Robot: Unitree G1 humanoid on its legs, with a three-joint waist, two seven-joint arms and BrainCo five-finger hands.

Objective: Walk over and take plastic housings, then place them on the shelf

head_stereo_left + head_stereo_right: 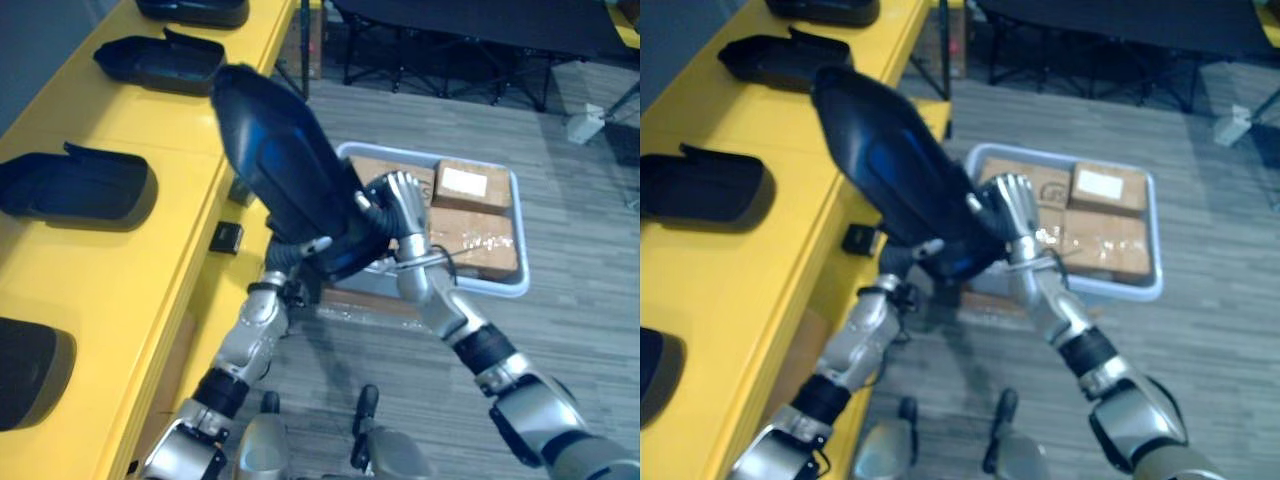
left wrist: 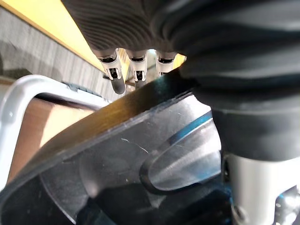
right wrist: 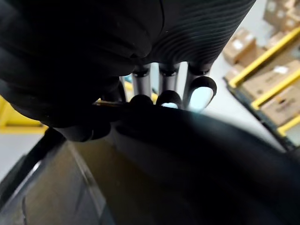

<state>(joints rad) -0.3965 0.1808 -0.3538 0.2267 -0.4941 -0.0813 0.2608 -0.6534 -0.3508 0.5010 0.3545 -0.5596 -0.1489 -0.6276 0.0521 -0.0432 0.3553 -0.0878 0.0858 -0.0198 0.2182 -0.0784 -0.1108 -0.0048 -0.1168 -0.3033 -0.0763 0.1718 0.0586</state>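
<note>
I hold a large dark plastic housing [image 1: 285, 170] tilted in the air between both hands, its upper end over the edge of the yellow shelf [image 1: 150, 270]. My right hand [image 1: 400, 205] grips its lower right side with curled fingers [image 3: 168, 91] over the rim. My left hand [image 1: 312, 245] sits under the lower end, mostly hidden; its fingers [image 2: 117, 77] reach over the housing's edge [image 2: 140, 122]. Four more housings lie on the shelf: two at the back [image 1: 160, 62], one in the middle [image 1: 75, 188], one at the near left [image 1: 30, 372].
A grey bin [image 1: 518, 225] with cardboard boxes [image 1: 470, 185] stands on the floor just right of my hands. Black folding table legs [image 1: 440, 60] are at the back. A small black clip [image 1: 226, 237] hangs on the shelf's side.
</note>
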